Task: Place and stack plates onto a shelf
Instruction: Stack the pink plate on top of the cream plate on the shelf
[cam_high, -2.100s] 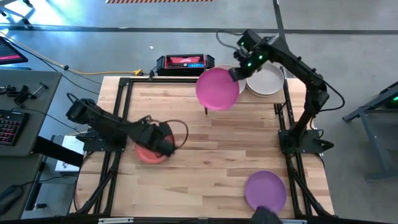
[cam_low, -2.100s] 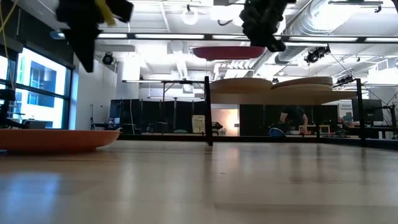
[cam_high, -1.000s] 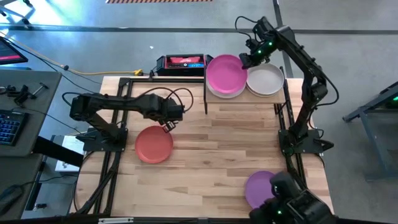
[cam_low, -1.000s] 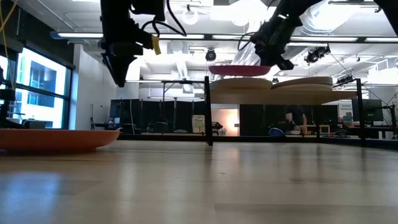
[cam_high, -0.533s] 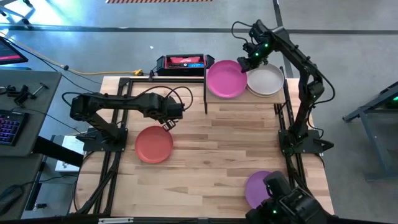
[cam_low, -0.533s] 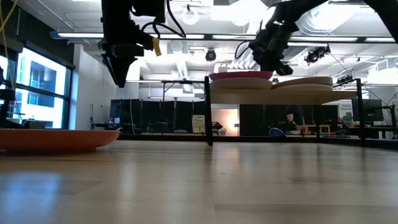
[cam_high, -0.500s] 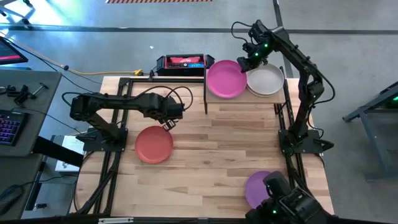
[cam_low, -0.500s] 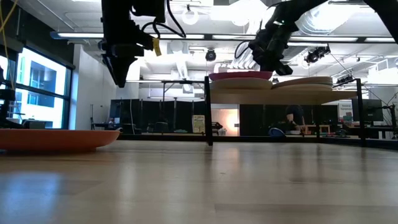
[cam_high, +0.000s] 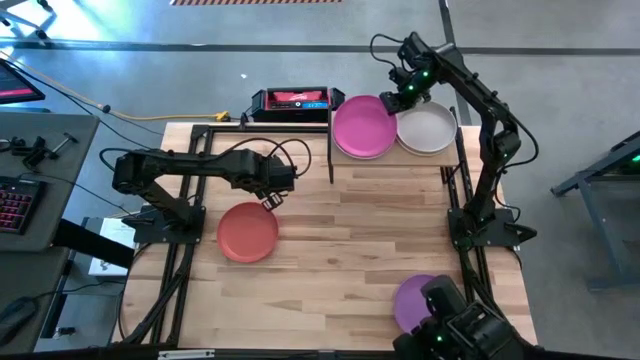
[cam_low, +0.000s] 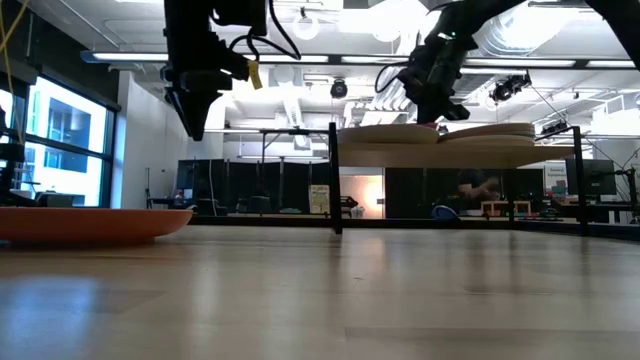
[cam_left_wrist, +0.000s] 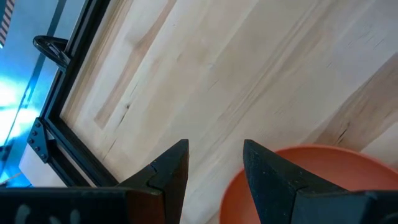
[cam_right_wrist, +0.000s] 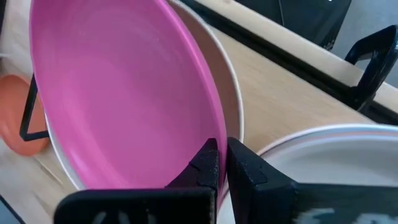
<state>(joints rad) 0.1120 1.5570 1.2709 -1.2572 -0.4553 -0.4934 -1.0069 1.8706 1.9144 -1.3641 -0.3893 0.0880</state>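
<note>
The magenta plate (cam_high: 364, 126) sits on the shelf's (cam_low: 440, 155) left stack, its rim pinched by the right gripper (cam_high: 403, 93), which should spread before lifting clear; left gripper (cam_high: 268, 199) hangs parted.

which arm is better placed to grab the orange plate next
Left. Its gripper hangs open just above the orange plate on the table, whose rim shows by its fingers. The right gripper is far off at the shelf, closed on the magenta plate.
</note>
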